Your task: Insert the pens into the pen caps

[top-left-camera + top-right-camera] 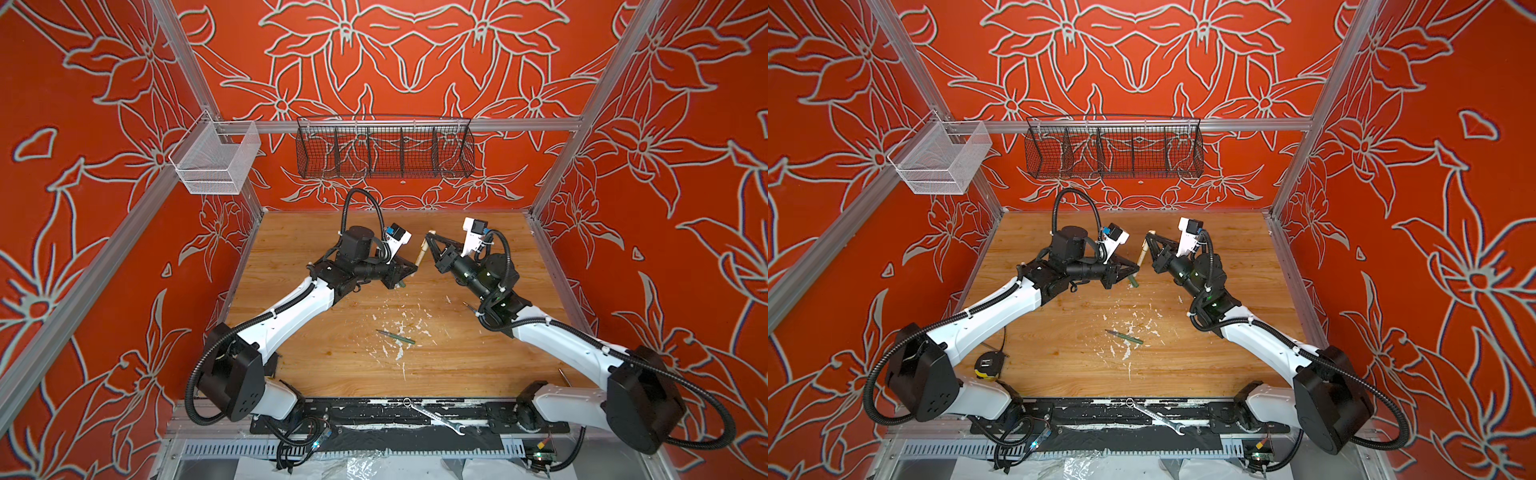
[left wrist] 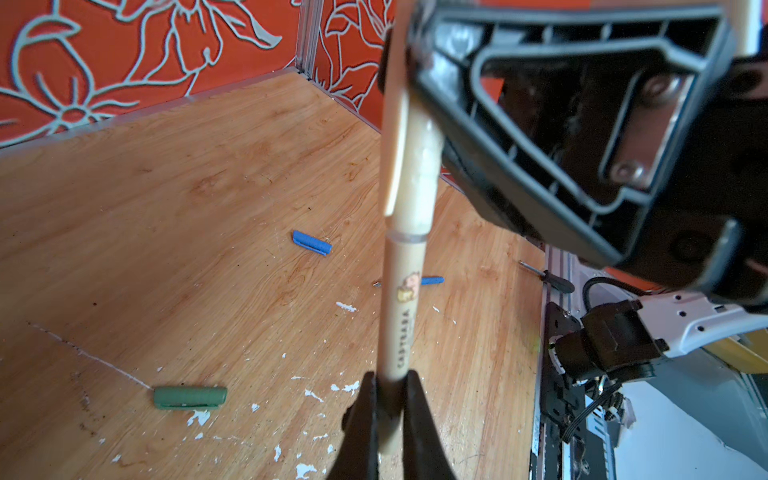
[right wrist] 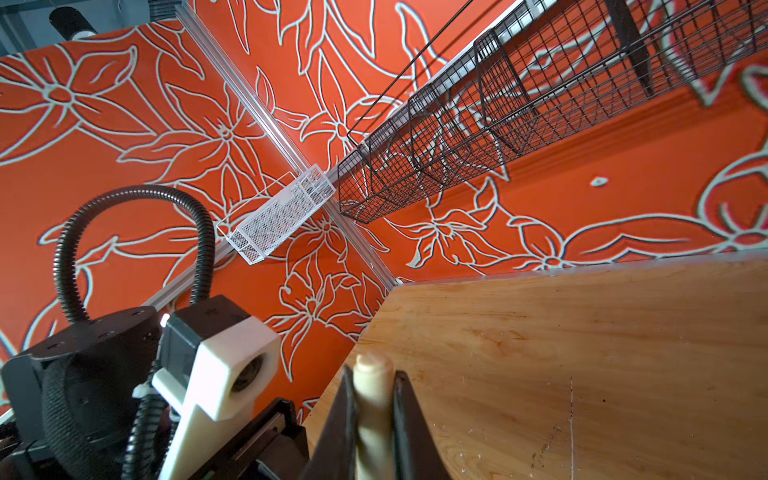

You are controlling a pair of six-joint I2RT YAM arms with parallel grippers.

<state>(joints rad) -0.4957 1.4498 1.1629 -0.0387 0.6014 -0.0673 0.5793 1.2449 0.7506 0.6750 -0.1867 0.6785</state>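
Fingers of the left gripper were clamped on the beige pen, those of the right gripper on the beige cap, both above the bench; the cap looked slid on, perhaps not fully seated. Finishing called for a straight axial push.

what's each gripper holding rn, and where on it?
The left gripper clamps the beige pen on its barrel, far from the cap. The right gripper clamps the beige cap near its closed end. The cap appears to be on the pen.

2 arms angled inward — left gripper, right gripper clamped, tips close
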